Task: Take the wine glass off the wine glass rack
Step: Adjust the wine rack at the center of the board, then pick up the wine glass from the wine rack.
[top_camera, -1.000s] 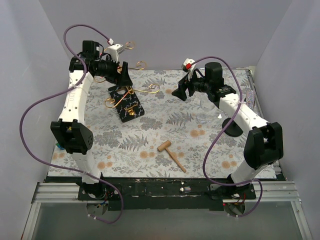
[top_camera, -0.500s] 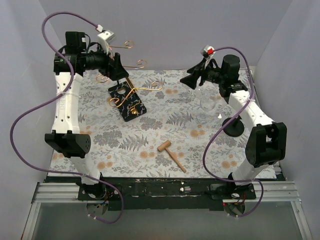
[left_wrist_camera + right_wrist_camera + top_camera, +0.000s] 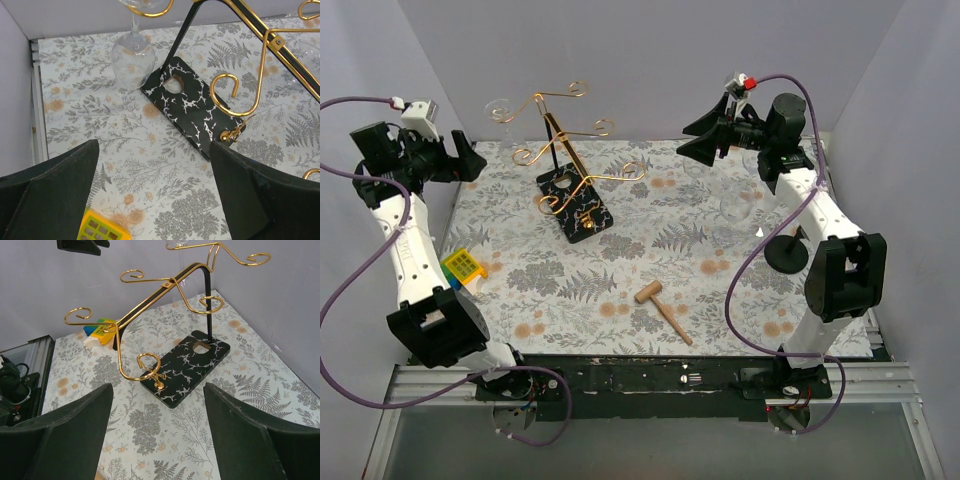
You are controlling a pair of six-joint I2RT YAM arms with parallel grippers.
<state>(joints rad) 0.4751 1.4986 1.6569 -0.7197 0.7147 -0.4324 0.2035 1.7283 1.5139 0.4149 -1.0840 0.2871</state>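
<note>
The wine glass rack (image 3: 570,165) is a gold wire stand on a black marbled base (image 3: 576,206) at the table's back left. A clear wine glass (image 3: 502,111) hangs upside down from its far-left curl; the left wrist view shows the bowl (image 3: 132,58) just beyond the base (image 3: 194,107). My left gripper (image 3: 468,160) is open and empty, well left of the rack, with bare cloth between its fingers (image 3: 60,185). My right gripper (image 3: 694,137) is open and empty, raised to the right of the rack (image 3: 170,287) and facing it.
A second clear glass (image 3: 735,212) stands on the cloth under the right arm, next to a black round foot (image 3: 786,256). A wooden mallet (image 3: 663,308) lies near the front centre. A yellow block (image 3: 465,266) sits by the left edge.
My left arm has swung back to the left, away from the rack, and its jaws have spread wider. The hanging glass is now uncovered. My right gripper has lifted and drawn back slightly.
</note>
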